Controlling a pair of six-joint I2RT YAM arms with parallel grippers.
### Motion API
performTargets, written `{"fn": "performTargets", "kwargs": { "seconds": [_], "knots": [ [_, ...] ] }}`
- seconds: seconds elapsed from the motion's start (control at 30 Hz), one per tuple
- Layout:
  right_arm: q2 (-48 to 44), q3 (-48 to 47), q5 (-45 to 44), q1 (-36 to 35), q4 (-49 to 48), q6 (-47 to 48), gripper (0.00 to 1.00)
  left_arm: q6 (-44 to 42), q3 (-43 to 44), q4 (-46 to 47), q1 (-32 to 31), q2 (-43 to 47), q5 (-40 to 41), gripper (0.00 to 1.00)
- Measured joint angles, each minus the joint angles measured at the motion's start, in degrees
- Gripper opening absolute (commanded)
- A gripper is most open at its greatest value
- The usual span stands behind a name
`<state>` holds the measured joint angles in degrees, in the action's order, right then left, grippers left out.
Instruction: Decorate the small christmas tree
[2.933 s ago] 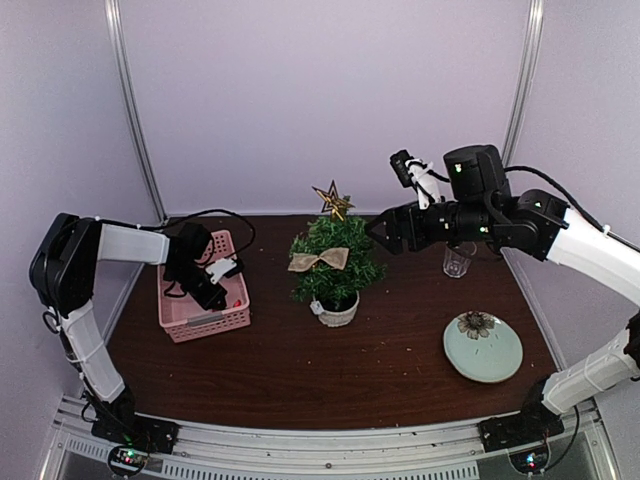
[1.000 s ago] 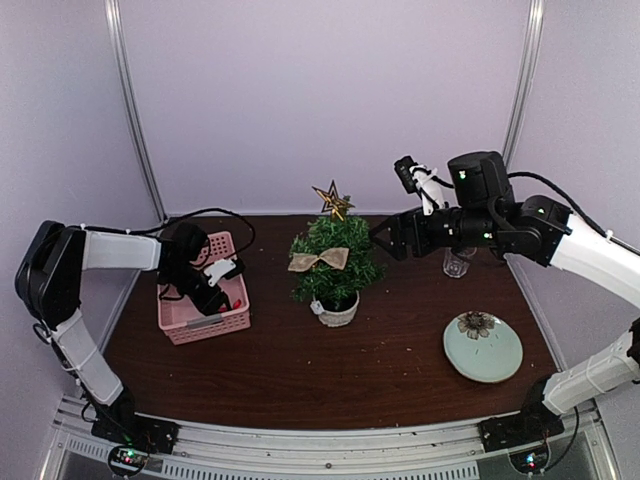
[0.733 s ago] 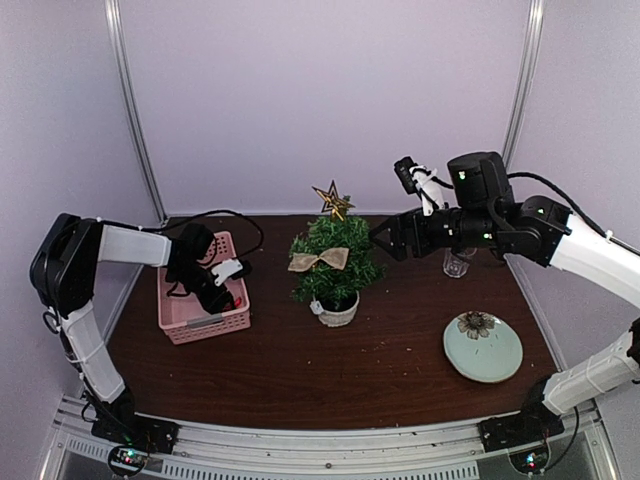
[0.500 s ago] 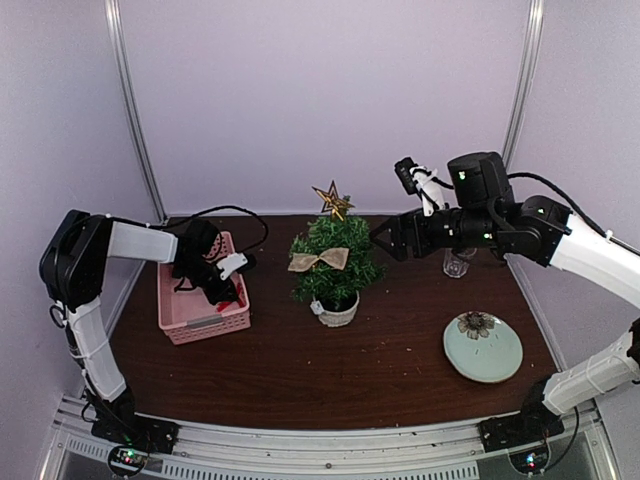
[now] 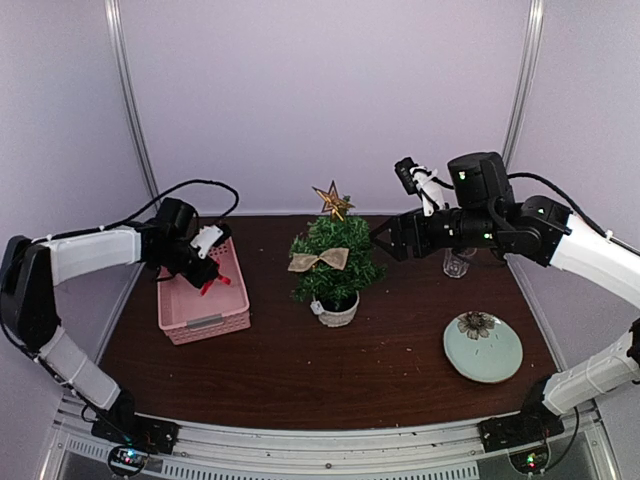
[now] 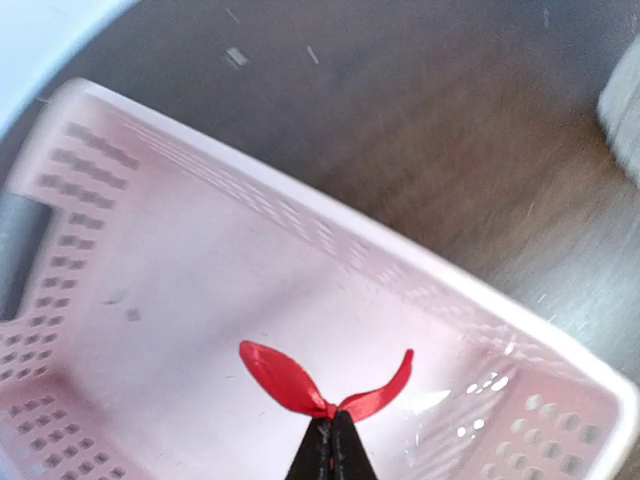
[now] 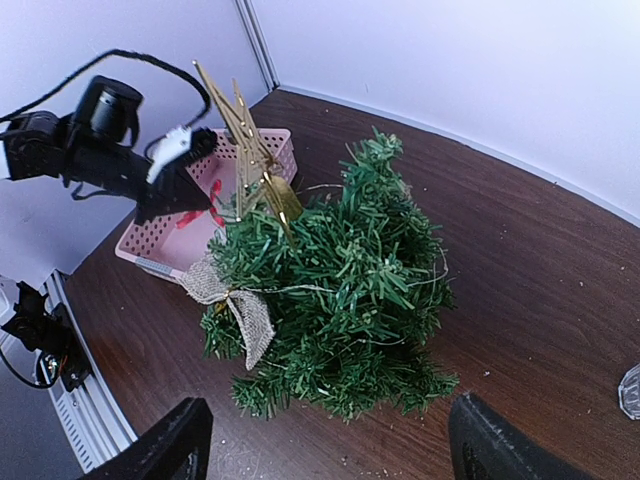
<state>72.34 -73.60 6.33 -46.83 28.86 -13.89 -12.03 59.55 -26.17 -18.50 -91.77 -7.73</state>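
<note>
A: L arm, how's it sitting?
B: Comes in from the left edge of the top view, forearm roughly level. The left hand (image 5: 203, 268) dips over the pink basket (image 5: 205, 318), mid-left of frame.
A: Hand state?
B: Pinched tight, fingertips (image 6: 328, 452) together on the knot of a red ribbon (image 6: 300, 383). Both loops stick out past the tips, over the basket's inside. Can't tell if the ribbon touches the basket floor.
A: R arm?
B: Arches in from the right edge, wrist turned sideways. The right hand (image 5: 384, 237) is in mid-air just right of the treetop and pts left at it. Spread wide, fingers (image 7: 175, 445) far apart at the bottom corners of its wrist view, nothing between them.
A: Tree?
B: The small christmas tree (image 5: 335, 262) is at centre frame on the bench (image 5: 300, 375), between the basket and a glass (image 5: 458, 262) at mid-right. It stands upright, long axis vertical, tip up.
A: Looks?
B: Bushy dk-green needles in a round white pot (image 5: 338, 312). A gold star (image 5: 332, 200) sits on top and a burlap bow (image 5: 320, 260) hangs on the front, approx mid-height. A pale plate (image 5: 483, 347) lies at lower right, well apart.
</note>
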Motion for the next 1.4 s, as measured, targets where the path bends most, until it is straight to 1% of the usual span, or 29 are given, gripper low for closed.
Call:
{"fn": "performTargets", "kwargs": {
  "seconds": [0.13, 0.2, 0.23, 0.3, 0.43, 0.53, 0.63, 0.77, 0.87, 0.93, 0.97, 1.1, 1.17, 1.2, 1.23, 1.33, 1.4],
  "knots": [
    [-0.3, 0.3, 0.3, 0.3, -0.2, 0.0, 0.84, 7.1, -0.3, 0.0, -1.4, 11.0, 1.6, 0.00],
    [-0.9, 1.1, 0.3, 0.5, -0.2, -0.1, 0.84, 11.8, -1.8, 1.0, -5.2, 16.8, 3.8, 0.00],
    [-1.4, 1.6, 0.4, 0.7, -0.2, -0.2, 0.85, 14.2, -2.8, 1.4, -8.1, 19.4, 4.9, 0.00],
    [-2.5, 2.4, 0.5, 0.9, -0.2, -0.6, 0.84, 19.6, -5.4, 2.4, -16.0, 24.1, 8.0, 0.00],
    [-6.3, 5.2, 0.7, 1.6, 0.0, -1.8, 0.85, 29.4, -9.6, 3.9, -31.4, 27.4, 16.0, 0.00],
    [-9.7, 7.5, 0.7, 2.0, 0.1, -3.0, 0.85, 36.9, -11.3, 4.8, -43.0, 25.2, 25.0, 0.00],
    [-13.3, 10.2, 0.7, 2.3, 1.2, -4.6, 0.85, 43.1, -11.0, 7.0, -51.5, 19.5, 33.1, 0.00],
    [-17.2, 13.4, 0.2, 2.3, 3.5, -6.6, 0.85, 48.4, -6.8, 10.5, -58.0, 7.7, 41.4, 0.00],
    [-19.7, 15.0, -0.7, 2.4, 5.8, -7.8, 0.85, 48.2, -3.1, 17.2, -60.9, 0.4, 44.8, 0.00],
    [-21.1, 15.6, -1.4, 2.6, 7.4, -8.5, 0.85, 47.5, -1.3, 21.7, -62.0, -2.9, 45.4, 0.00],
    [-21.8, 15.9, -1.8, 2.6, 8.2, -8.9, 0.85, 47.1, -0.5, 23.8, -62.4, -4.2, 45.3, 0.04],
    [-23.5, 16.1, -3.2, 2.6, 10.7, -10.1, 0.85, 45.1, 3.3, 31.2, -62.6, -9.5, 43.4, 0.27],
    [-24.1, 16.1, -3.8, 2.6, 11.7, -10.5, 0.84, 44.2, 4.8, 34.2, -62.6, -11.5, 41.8, 0.53],
    [-24.3, 16.1, -3.9, 2.6, 12.3, -10.6, 0.84, 43.6, 4.8, 35.1, -62.6, -11.7, 41.2, 0.57],
    [-24.5, 16.1, -4.3, 2.6, 12.9, -10.6, 0.84, 43.3, 4.7, 35.7, -62.6, -11.7, 41.0, 0.59],
    [-24.8, 16.1, -5.4, 2.7, 14.9, -11.0, 0.83, 41.6, 4.2, 38.5, -62.6, -11.0, 40.1, 0.60],
    [-24.8, 16.5, -5.5, 2.8, 15.4, -11.3, 0.82, 40.5, 3.6, 38.8, -62.6, -9.5, 39.6, 0.64]
  ]
}}
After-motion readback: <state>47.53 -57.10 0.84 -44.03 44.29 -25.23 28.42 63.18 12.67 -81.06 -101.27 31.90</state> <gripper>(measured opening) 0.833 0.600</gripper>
